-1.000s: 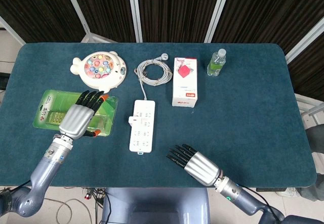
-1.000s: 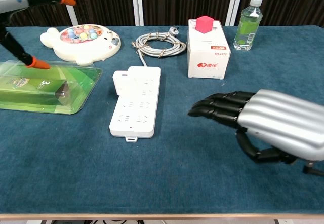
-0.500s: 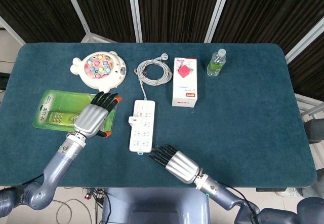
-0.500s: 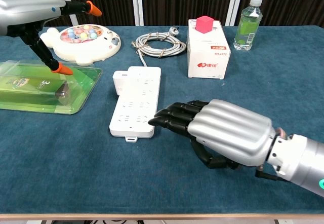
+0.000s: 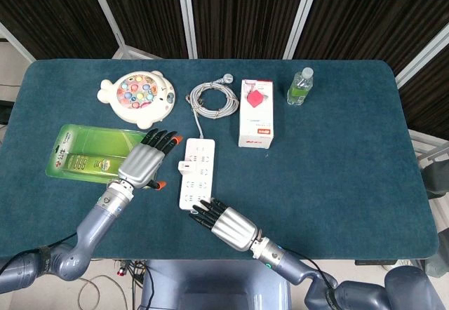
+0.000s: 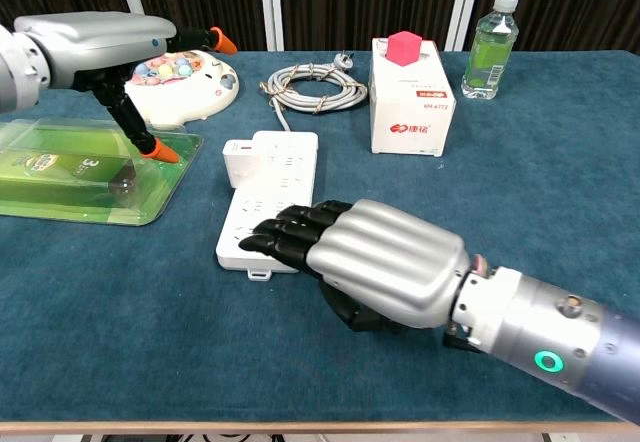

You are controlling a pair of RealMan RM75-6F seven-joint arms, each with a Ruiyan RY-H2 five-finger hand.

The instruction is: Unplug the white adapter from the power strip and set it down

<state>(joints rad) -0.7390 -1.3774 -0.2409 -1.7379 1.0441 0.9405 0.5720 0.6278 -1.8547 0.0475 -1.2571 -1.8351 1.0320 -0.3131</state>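
The white cardboard box with a red cube on top [image 6: 412, 108], standing beyond the silver right hand [image 6: 372, 262], carries a red logo with Chinese characters too small to make out; the green blister pack under clear plastic [image 6: 75, 174], below the left hand [image 6: 100, 37], shows a white "3"

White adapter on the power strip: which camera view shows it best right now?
The chest view: the white adapter shows as a raised block at the power strip's far-left edge, clear of both hands. The head view shows the white adapter from above, small and hard to tell from the strip, with the left hand close beside it.
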